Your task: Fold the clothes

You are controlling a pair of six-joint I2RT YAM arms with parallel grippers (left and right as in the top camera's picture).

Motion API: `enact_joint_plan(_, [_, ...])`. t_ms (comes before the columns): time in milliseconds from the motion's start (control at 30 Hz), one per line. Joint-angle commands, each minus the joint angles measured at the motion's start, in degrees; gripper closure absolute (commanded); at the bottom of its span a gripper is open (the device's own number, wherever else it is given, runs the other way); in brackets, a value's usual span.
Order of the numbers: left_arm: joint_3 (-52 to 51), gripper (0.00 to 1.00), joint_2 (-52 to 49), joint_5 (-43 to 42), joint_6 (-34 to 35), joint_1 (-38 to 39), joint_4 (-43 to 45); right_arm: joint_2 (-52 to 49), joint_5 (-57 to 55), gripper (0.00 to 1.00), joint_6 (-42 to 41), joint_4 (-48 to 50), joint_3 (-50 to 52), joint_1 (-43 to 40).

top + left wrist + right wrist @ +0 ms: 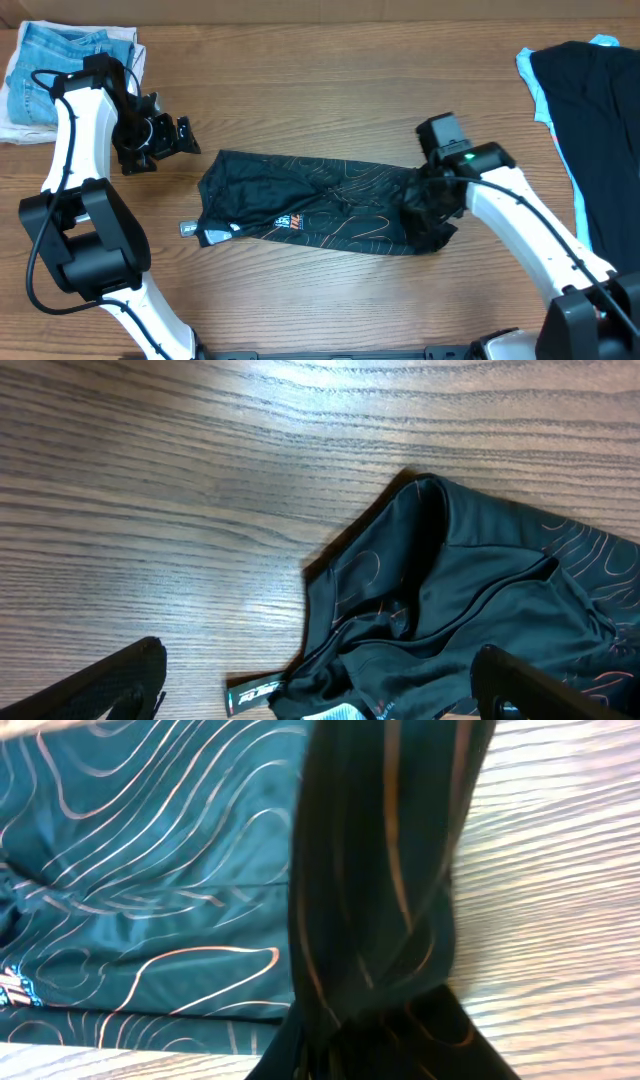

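The right gripper (432, 198) is clamped on the bunched right end of the shirt (300, 195), which lies as a crumpled strip in the middle of the table (320, 80); the left gripper (168, 137) hangs wide open near its left end, holding nothing; to fold well, the right should probably carry its end leftward, low and square, while the left pins the far end.

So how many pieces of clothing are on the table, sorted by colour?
Black shirt with orange lines: 1
Light-blue jeans: 1
Black garment with light-blue edge: 1
White cloth under the jeans: 1
Total: 4
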State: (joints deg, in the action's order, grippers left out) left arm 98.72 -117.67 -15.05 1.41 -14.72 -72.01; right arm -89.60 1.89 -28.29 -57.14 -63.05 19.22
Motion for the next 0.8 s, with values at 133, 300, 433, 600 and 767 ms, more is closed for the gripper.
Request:
enact_joint_plan(133, [0.8,0.00,-0.2,-1.1,0.5,-0.2,-0.4,-5.5,-0.7,0.96,-6.9,4.0,-1.0,6.2])
enact_joint_plan(300, [0.8,0.00,-0.2,-1.1,0.5,-0.2,-0.5,-9.2,0.7,0.85,-10.5,6.4,-1.0,10.1])
enact_joint_plan(433, [0.8,0.00,-0.2,-1.1,0.5,-0.2,-0.4,-9.7,1.3,0.70,-12.6,6.5,-1.5,13.2])
enact_joint_plan(600, [0.8,0.00,-0.2,-1.1,0.5,-0.2,-0.5,-9.4,-0.9,0.64,-13.3,-2.8,-9.2,13.5])
enact_joint_plan(767, [0.8,0.00,-0.2,-1.1,0.5,-0.2,-0.9,-9.4,-10.5,0.31,-13.3,-17.7,-20.6,11.0])
